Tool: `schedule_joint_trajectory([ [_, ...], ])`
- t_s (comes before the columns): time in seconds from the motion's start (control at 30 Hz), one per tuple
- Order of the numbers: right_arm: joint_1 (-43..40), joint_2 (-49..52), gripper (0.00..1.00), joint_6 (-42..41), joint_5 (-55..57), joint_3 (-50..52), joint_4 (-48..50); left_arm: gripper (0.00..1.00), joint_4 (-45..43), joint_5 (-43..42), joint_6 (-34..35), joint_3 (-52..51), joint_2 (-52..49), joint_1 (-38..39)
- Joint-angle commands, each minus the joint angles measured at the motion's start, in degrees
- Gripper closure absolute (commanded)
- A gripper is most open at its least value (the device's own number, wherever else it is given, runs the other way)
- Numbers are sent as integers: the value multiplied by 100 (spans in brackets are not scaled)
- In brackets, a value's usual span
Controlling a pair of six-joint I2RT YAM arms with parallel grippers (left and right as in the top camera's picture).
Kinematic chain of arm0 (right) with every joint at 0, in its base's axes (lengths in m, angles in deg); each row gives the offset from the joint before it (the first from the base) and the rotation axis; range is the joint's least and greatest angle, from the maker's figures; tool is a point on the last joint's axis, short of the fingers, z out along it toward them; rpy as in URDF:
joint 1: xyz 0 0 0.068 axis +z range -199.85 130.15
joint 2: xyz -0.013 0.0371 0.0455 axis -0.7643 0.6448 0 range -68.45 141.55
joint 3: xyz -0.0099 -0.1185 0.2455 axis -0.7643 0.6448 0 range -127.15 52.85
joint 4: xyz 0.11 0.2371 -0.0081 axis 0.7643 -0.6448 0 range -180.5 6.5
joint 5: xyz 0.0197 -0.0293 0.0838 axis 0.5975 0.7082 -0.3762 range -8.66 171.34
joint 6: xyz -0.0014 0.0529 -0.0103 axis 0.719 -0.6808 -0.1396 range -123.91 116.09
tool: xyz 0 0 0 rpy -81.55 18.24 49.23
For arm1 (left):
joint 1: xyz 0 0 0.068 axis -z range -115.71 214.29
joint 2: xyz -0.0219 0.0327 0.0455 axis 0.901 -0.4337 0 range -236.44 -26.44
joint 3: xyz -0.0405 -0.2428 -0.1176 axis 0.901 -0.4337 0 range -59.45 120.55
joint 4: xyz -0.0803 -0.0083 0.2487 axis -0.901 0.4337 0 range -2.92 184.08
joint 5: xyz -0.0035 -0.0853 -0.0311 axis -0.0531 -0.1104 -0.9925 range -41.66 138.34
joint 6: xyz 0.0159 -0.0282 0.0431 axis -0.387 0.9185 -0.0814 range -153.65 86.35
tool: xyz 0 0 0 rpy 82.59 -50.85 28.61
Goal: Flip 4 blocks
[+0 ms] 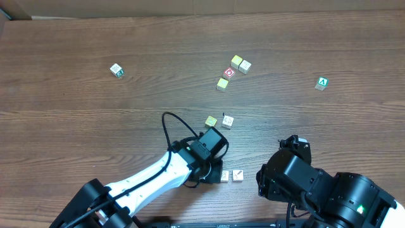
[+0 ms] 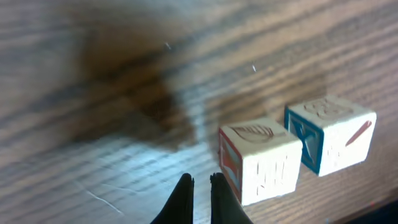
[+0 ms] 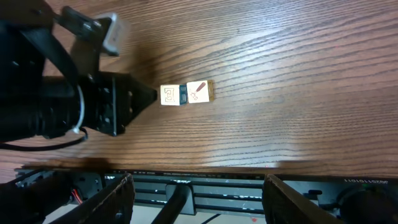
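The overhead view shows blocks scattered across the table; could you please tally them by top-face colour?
Pale cream-topped blocks: 5
Yellow-topped blocks: 3
Red-topped block: 1
Green A block: 1
Total: 10 blocks

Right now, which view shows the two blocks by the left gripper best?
Left wrist: the two blocks loom large, top and side faces visible, beside the shut left gripper. Right wrist shows them small, side by side; overhead shows them tiny, next to the gripper.
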Motion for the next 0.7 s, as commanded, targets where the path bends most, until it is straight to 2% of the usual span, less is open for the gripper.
schedule_joint_trajectory([
  [0.0, 24, -46, 33, -11, -61, -74, 13, 96, 44, -136, 0, 2, -74, 59],
  [0.67, 22, -46, 33, -4, -57, -74, 4, 96, -2, -542, 153, 2, -74, 59],
])
